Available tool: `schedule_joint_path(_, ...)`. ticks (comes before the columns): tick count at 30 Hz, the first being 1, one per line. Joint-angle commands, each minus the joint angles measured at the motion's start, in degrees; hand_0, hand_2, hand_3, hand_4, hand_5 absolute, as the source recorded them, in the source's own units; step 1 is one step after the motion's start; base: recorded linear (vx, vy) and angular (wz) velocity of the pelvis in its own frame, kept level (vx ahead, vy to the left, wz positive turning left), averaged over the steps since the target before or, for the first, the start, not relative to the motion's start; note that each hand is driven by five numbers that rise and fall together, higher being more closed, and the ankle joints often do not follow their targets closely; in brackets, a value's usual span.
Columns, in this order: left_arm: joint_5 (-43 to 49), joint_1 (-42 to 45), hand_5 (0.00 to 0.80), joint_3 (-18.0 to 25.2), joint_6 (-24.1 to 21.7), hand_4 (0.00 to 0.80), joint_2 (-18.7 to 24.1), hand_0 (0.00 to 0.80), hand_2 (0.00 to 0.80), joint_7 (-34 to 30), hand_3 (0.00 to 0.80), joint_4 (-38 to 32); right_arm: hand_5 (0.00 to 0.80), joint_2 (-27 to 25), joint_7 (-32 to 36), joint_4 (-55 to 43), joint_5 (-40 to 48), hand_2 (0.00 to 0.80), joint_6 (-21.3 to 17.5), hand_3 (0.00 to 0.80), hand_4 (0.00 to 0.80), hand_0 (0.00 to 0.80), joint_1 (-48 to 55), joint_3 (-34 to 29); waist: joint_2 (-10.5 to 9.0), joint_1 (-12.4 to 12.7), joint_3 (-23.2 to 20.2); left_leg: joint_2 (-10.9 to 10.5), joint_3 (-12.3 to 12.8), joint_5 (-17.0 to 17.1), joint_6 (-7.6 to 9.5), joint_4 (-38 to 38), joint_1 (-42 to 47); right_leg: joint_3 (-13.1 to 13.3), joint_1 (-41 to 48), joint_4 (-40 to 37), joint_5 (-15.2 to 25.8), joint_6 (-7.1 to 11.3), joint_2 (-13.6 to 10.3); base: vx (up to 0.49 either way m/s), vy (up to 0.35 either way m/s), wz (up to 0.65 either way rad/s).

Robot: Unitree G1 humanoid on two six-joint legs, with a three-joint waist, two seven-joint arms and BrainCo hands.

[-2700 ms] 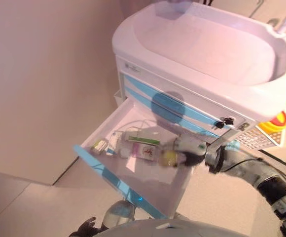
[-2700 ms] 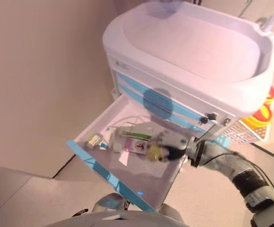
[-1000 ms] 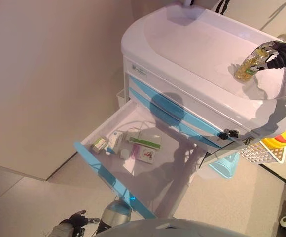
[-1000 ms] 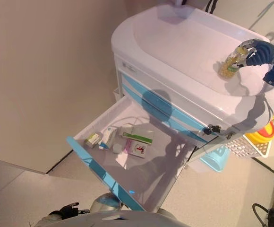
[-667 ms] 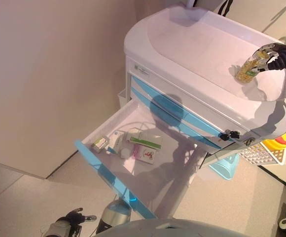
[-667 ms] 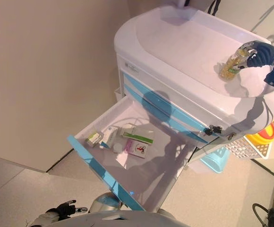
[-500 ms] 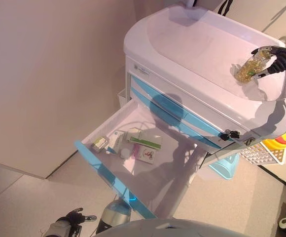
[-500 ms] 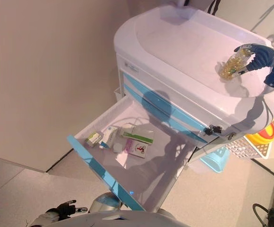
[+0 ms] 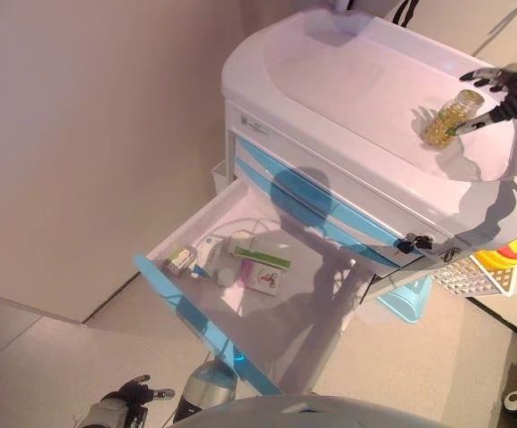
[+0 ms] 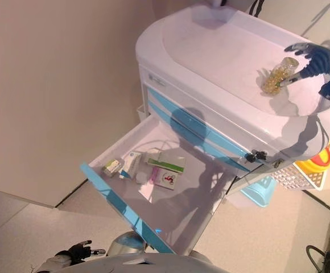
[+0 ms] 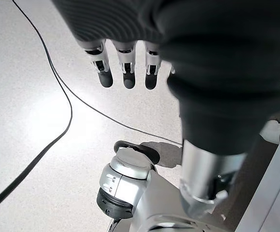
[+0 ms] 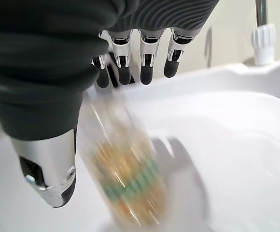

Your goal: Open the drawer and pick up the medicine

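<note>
A clear medicine bottle (image 9: 446, 118) of yellow capsules stands on the white top of the cart (image 9: 356, 80) near its right edge. It also shows in the right wrist view (image 12: 125, 179). My right hand (image 9: 508, 94) is beside it with fingers spread open and holds nothing; the fingers (image 12: 145, 63) hang just past the bottle. The cart's lowest drawer (image 9: 183, 303) with a blue front stands pulled out. Several medicine boxes (image 9: 260, 254) lie in it. My left hand (image 9: 120, 406) hangs low near the floor, fingers (image 11: 125, 67) straight and empty.
A beige wall runs along the left of the cart. Keys (image 9: 413, 242) hang in the cart's lock. A white basket with a yellow container (image 9: 499, 254) and a light blue bin (image 9: 410, 299) sit at the cart's right side. A black cable (image 11: 58, 96) lies on the floor.
My right hand lifted the bottle out of the drawer onto the cart top, then opened its fingers and let go. The bottle now stands free.
</note>
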Motion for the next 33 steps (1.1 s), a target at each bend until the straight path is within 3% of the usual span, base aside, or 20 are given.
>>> schedule_joint_path(1, -0.14, 1.84, 0.0, -0.01, -2.26, 0.0, 3.52, 0.0, 0.0, -0.42, 0.0, 2.97, 0.0, -6.77, -4.61, -3.89, 13.06, 0.0, -0.17, 0.0, 0.0, 0.0, -7.93, -2.83, -3.12, -0.44, -2.47, -2.36, 2.46, -6.84, 0.91, 1.84, -0.87, 4.48, 1.55, 2.96, -3.77, 5.73, -3.51, 0.0, 0.0, 0.0)
schedule_joint_path(5, 0.56, 2.47, 0.0, -0.09, -4.23, 0.0, 3.25, 0.0, 0.0, -0.84, 0.0, 4.85, 0.0, -10.07, -5.48, -4.9, 20.97, 0.0, 0.66, 0.0, 0.0, 0.0, -7.54, -7.39, -2.64, -2.18, -3.38, -2.23, 3.19, -7.35, 0.97, 1.78, -0.42, 5.63, 1.39, 3.09, -3.99, 5.83, -3.35, 0.0, 0.0, 0.0)
schedule_joint_path(11, 1.31, 2.28, 0.0, -0.96, -6.21, 0.0, 3.3, 0.0, 0.0, -1.63, 0.0, 6.19, 0.0, -12.79, -6.59, -3.83, 26.11, 0.0, 0.74, 0.0, 0.0, 0.0, -0.09, -16.27, -1.63, -4.53, -4.35, -2.21, 4.53, -7.98, 1.35, 1.98, -0.31, 7.51, 0.62, 3.27, -4.15, 5.84, -3.12, -0.051, -0.006, -0.12)
schedule_joint_path(15, 1.73, 1.7, 0.0, -1.73, -7.33, 0.0, 3.25, 0.0, 0.0, -2.48, 0.0, 7.03, 0.0, -11.39, -12.45, -2.06, 33.49, 0.0, 2.32, 0.0, 0.0, 0.0, 8.94, -27.01, -0.29, -7.16, -4.73, -1.91, 5.99, -8.47, 1.51, 1.99, 0.12, 9.58, 0.14, 3.38, -4.18, 6.09, -2.81, -0.059, 0.001, -0.18)
schedule_joint_path(19, 2.57, 0.41, 0.0, -2.73, -7.08, 0.0, 3.05, 0.0, 0.0, -3.58, 0.0, 6.52, 0.0, -3.93, -14.59, -3.0, 37.3, 0.0, 2.44, 0.0, 0.0, 0.0, 23.77, -41.04, 1.11, -9.39, -4.7, -1.65, 6.95, -9.01, 1.59, 2.02, 0.67, 11.33, 0.03, 3.21, -4.17, 6.44, -2.6, -0.037, 0.02, -0.19)
schedule_joint_path(21, 2.77, -0.41, 0.0, -3.36, -6.67, 0.0, 2.89, 0.0, 0.0, -4.16, 0.0, 5.9, 0.0, 2.04, -14.34, -4.98, 37.26, 0.0, 0.89, 0.0, 0.0, 0.0, 31.17, -45.33, 1.95, -10.4, -4.48, -1.6, 7.3, -9.18, 1.73, 2.03, 0.98, 11.92, -0.06, 3.09, -4.1, 6.53, -2.59, -0.03, 0.023, -0.27)
schedule_joint_path(22, 2.37, -1.27, 0.0, -3.68, -6.2, 0.0, 2.88, 0.0, 0.0, -4.55, 0.0, 5.72, 0.0, 8.01, -13.9, -6.39, 34.9, 0.0, -1.55, 0.0, 0.0, 0.0, 36.57, -47.47, 2.59, -11.32, -4.39, -1.51, 7.73, -9.43, 1.74, 2.18, 1.16, 12.47, -0.02, 2.89, -3.99, 6.65, -2.58, -0.036, 0.023, -0.34)
schedule_joint_path(26, 2.03, -3.19, 0.0, -3.94, -5.34, 0.0, 2.52, 0.0, 0.0, -5.5, 0.0, 4.97, 0.0, 20.33, -16.18, -8.51, 24.83, 0.0, -6.75, 0.0, 0.0, 0.0, 47.11, -48.57, 4.22, -13.25, -4.14, -1.25, 8.89, -9.76, 1.84, 2.21, 1.64, 13.82, 0.03, 2.15, -3.47, 6.96, -2.61, -0.029, 0.027, -0.31)
schedule_joint_path(33, 0.88, -5.15, 0.0, -2.99, -5.7, 0.0, 0.46, 0.0, 0.0, -5.2, 0.0, 3.56, 0.0, 33.49, -18.56, -4.16, 7.52, 0.0, -8.93, 0.0, 0.0, 0.0, 59.15, -43.91, 6.01, -15.9, -3.99, -0.85, 10.75, -9.39, 1.55, 1.99, 1.89, 15.04, -0.15, 0.96, -2.37, 7.35, -2.63, -0.012, 0.038, -0.22)
